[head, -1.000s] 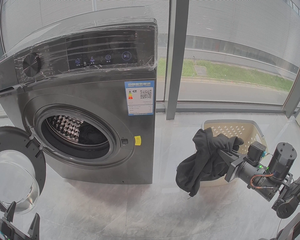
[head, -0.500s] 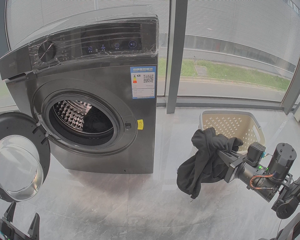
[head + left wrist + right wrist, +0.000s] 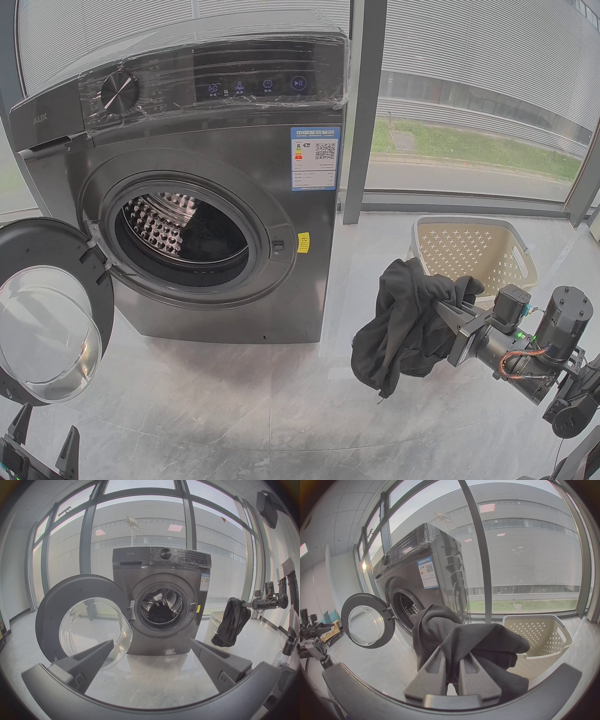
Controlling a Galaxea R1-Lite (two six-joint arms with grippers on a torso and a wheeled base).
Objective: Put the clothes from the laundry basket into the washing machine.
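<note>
Where the pale marble floor (image 3: pixel 300 400) runs up to the tall glass wall (image 3: pixel 475 125) across the top of the head view, I see the grey washing machine (image 3: pixel 206 156) filling the upper left. Its round door (image 3: pixel 50 312) is swung wide at the left edge, and a dark item (image 3: pixel 215 231) lies inside the drum (image 3: pixel 156 225). Right of centre, the cream laundry basket (image 3: pixel 475 250) stands on the floor. My right claw (image 3: pixel 447 307), at lower right, is pressed together on a black garment (image 3: pixel 403 325), which hangs in the air off its tips, just in front of the basket and well apart from the machine. My left claw (image 3: pixel 44 440) sits in the bottom left corner, fingers spread, holding nothing.
</note>
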